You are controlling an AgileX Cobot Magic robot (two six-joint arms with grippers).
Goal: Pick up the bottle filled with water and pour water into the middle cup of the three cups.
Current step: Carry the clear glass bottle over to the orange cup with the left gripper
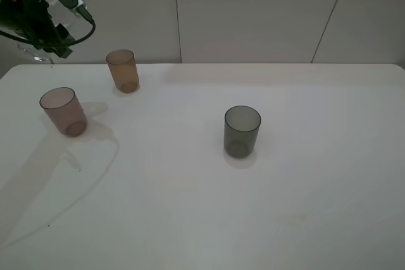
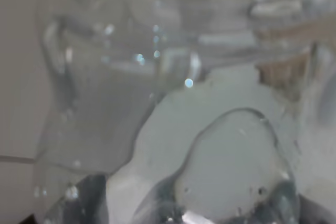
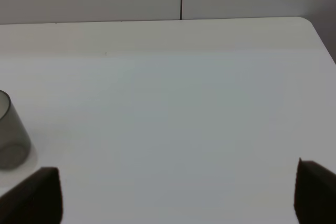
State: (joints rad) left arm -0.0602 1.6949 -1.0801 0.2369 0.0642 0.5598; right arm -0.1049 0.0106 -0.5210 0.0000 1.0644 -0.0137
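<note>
The amber-brown middle cup [image 1: 122, 71] stands upright near the table's back edge. The pinkish-mauve cup [image 1: 63, 112] stands to its front left. The smoky grey cup [image 1: 242, 131] stands near the table's middle and also shows in the right wrist view [image 3: 10, 135]. My left gripper [image 1: 45, 47] is raised at the back left corner, left of the amber cup, and is shut on the clear bottle [image 1: 43, 59]. The bottle [image 2: 157, 103] fills the left wrist view, with water inside. My right gripper [image 3: 178, 192] is open and empty, above bare table right of the grey cup.
The white table [image 1: 285, 207] runs to a pale panelled wall [image 1: 253, 11] at the back. The table's right back corner shows in the right wrist view [image 3: 310, 24]. The left arm's cable [image 1: 85, 30] hangs near the amber cup.
</note>
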